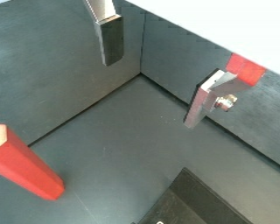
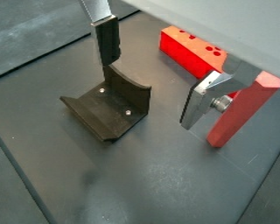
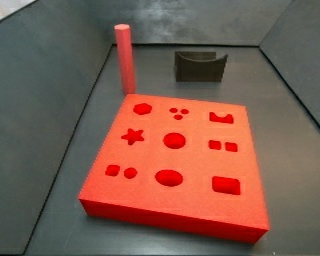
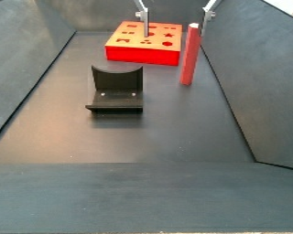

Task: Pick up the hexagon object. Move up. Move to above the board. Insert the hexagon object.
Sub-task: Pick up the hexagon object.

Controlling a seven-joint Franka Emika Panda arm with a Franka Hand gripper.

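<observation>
The hexagon object is a salmon-red rod standing upright on the floor, just off a far corner of the board. The rod also shows in a side view and in both wrist views. The board is a bright red slab with shaped recesses and lies flat. My gripper hangs above the floor beside the board, open and empty. The rod stands outside the jaws, close beside one finger. The gripper is out of view in the side view that shows the whole board.
The fixture stands on the dark floor near the board and shows below the gripper in a wrist view. It also shows in a side view. Grey walls enclose the floor on the sides.
</observation>
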